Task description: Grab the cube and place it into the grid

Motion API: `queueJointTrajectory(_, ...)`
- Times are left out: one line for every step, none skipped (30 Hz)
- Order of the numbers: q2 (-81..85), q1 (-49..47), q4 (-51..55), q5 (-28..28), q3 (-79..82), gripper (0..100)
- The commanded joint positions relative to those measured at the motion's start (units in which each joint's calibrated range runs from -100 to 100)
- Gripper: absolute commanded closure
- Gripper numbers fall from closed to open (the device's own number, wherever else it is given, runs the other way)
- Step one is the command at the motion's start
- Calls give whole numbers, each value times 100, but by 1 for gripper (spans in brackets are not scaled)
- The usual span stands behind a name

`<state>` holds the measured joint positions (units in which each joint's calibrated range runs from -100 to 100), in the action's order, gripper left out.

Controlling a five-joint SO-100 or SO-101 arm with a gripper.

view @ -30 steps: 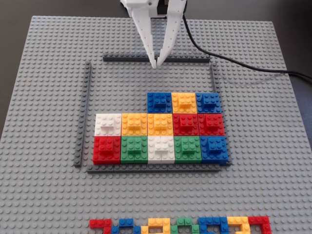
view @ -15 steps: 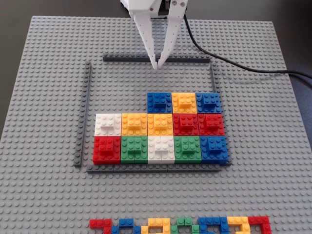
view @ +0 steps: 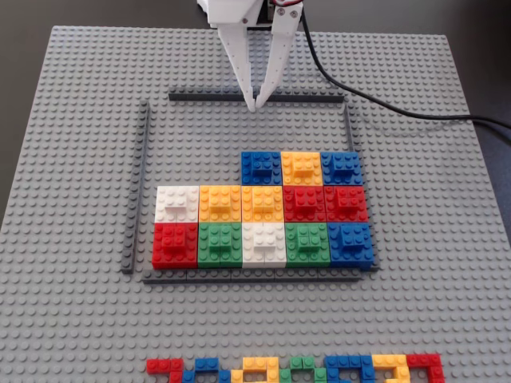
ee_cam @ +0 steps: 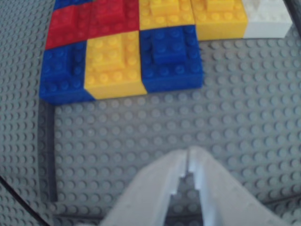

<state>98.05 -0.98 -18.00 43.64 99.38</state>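
A large grey studded baseplate (view: pixel 72 159) fills the fixed view. On it sits the grid (view: pixel 145 183), a rectangle framed by four thin dark-grey strips. Inside the grid, coloured cubes fill the two rows nearest the bottom strip, five cubes each, and a third row above them holds three cubes at the right end.

The cube (view: pixel 261 167), blue with a raised step on top, is the leftmost of those three. It touches a yellow cube (view: pixel 302 167) on its right and an orange-yellow cube (view: pixel 262 203) below it. In the wrist view the cube (ee_cam: pixel 170 56) appears beside the yellow cube (ee_cam: pixel 114 63).

The white gripper (view: pixel 255 104) points down at the grid's top strip, well apart from the cube. Its jaws are clenched, tips meeting with nothing between them; the wrist view shows the gripper (ee_cam: pixel 188 157) the same way.

A multicoloured strip of flat bricks (view: pixel 295 369) lies below the grid, at the baseplate's bottom edge.
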Motion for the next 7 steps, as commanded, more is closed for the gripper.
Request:
queueJointTrajectory(195, -23, -3, 15, 62, 100)
queueJointTrajectory(195, -23, -3, 15, 62, 100)
queueJointTrajectory(195, -23, 2, 15, 62, 100)
queueJointTrajectory(195, -23, 7, 15, 62, 100)
queueJointTrajectory(195, -23, 12, 15, 62, 100)
queueJointTrajectory(195, -23, 17, 15, 62, 100)
queueJointTrajectory(195, -23, 17, 20, 62, 100)
